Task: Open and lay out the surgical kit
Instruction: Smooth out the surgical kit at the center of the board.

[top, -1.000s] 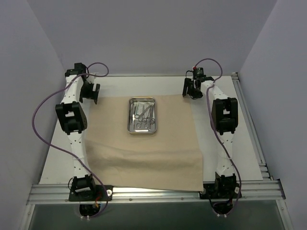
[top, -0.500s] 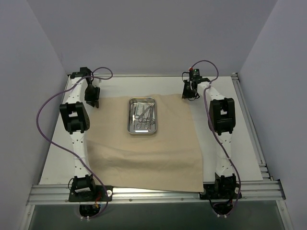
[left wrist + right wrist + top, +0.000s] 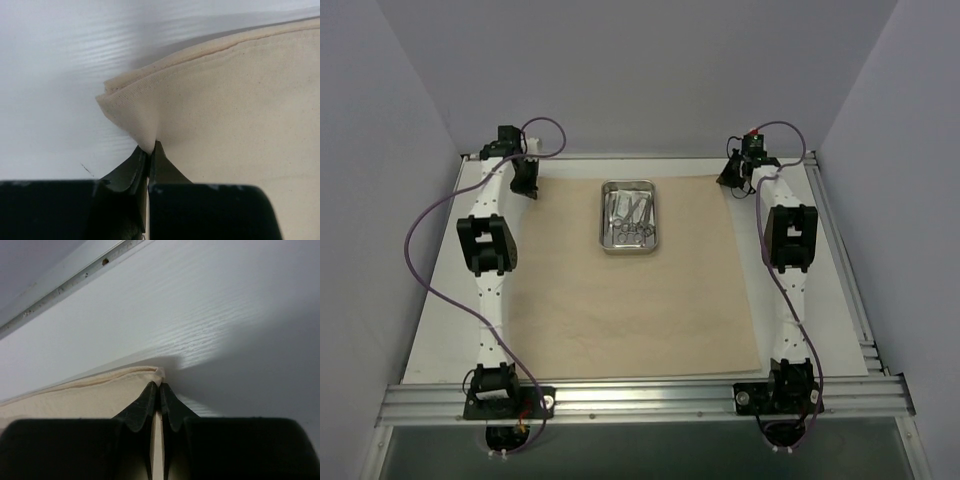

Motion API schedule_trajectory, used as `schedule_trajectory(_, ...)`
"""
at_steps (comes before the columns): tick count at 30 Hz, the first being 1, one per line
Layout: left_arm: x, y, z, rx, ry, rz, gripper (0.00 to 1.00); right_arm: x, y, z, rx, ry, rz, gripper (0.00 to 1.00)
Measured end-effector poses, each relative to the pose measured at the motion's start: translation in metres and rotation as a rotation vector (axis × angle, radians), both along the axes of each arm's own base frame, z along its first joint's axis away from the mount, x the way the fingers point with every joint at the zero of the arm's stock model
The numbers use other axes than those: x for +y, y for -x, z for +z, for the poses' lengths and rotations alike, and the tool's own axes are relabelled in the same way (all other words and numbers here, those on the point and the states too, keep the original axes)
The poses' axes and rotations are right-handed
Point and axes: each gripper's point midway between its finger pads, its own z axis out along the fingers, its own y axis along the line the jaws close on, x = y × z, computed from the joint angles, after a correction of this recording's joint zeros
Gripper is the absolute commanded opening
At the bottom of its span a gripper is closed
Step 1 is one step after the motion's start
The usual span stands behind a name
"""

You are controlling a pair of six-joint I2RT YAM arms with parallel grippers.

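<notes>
Now the left tool is clamped tight on the cloth at its upper-left corner, and the right tool on the upper-right, probably to pull it flat over the worktop. The tray sits upper centre.

The white table carries the beige cloth wrap, spread flat.

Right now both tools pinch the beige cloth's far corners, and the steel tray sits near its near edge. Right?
Not quite. The left tool and right tool do pinch the far corners of the beige cloth, but the top external view shows the steel tray near its far edge.
</notes>
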Motion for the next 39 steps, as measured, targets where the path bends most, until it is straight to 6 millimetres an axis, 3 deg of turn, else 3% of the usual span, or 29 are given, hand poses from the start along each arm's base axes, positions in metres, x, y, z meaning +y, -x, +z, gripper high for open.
schedule_trajectory(8,-0.014,-0.022,0.01,-0.09,-0.031,0.019,0.03,-0.017,-0.012,0.006,-0.032,-0.029,-0.069,0.0)
schedule_trajectory(10,-0.017,-0.023,0.01,-0.094,-0.041,0.029,0.15,-0.018,-0.013,0.007,-0.038,-0.031,-0.076,0.0)
schedule_trajectory(11,-0.018,-0.024,0.009,-0.096,-0.047,0.032,0.34,-0.018,-0.014,0.008,-0.04,-0.031,-0.079,0.07)
schedule_trajectory(12,-0.019,-0.025,0.009,-0.099,-0.056,0.03,0.45,-0.019,-0.014,0.008,-0.041,-0.029,-0.085,0.24)
schedule_trajectory(15,-0.022,-0.025,0.009,-0.101,-0.068,0.036,0.7,-0.031,-0.019,0.012,-0.058,0.007,-0.111,0.44)
schedule_trajectory(18,-0.024,-0.026,0.009,-0.104,-0.069,0.038,0.76,-0.051,-0.021,0.018,-0.076,0.059,-0.141,0.48)
schedule_trajectory(21,-0.027,-0.025,0.011,-0.107,-0.07,0.033,0.77,-0.065,-0.009,0.023,-0.061,0.117,-0.153,0.48)
schedule_trajectory(24,-0.034,-0.017,0.016,-0.095,-0.064,0.02,0.76,-0.072,0.015,0.039,-0.034,0.182,-0.133,0.39)
schedule_trajectory(26,-0.042,-0.01,0.026,-0.093,-0.049,0.004,0.7,-0.064,0.036,0.061,-0.037,0.222,-0.084,0.31)
schedule_trajectory(28,-0.05,0.003,0.04,-0.087,-0.026,-0.009,0.65,-0.042,0.062,0.087,-0.053,0.235,-0.012,0.24)
schedule_trajectory(32,-0.065,0.046,0.078,-0.065,0.062,-0.019,0.61,0.025,0.133,0.127,-0.102,0.149,0.172,0.09)
schedule_trajectory(35,-0.065,0.082,0.098,-0.039,0.093,-0.024,0.6,0.068,0.185,0.122,-0.073,0.062,0.289,0.01)
schedule_trajectory(37,-0.063,0.105,0.097,0.002,0.092,-0.027,0.59,0.084,0.212,0.099,-0.012,0.017,0.344,0.0)
schedule_trajectory(39,-0.061,0.129,0.08,0.067,0.069,-0.051,0.58,0.095,0.239,0.062,0.088,-0.021,0.382,0.0)
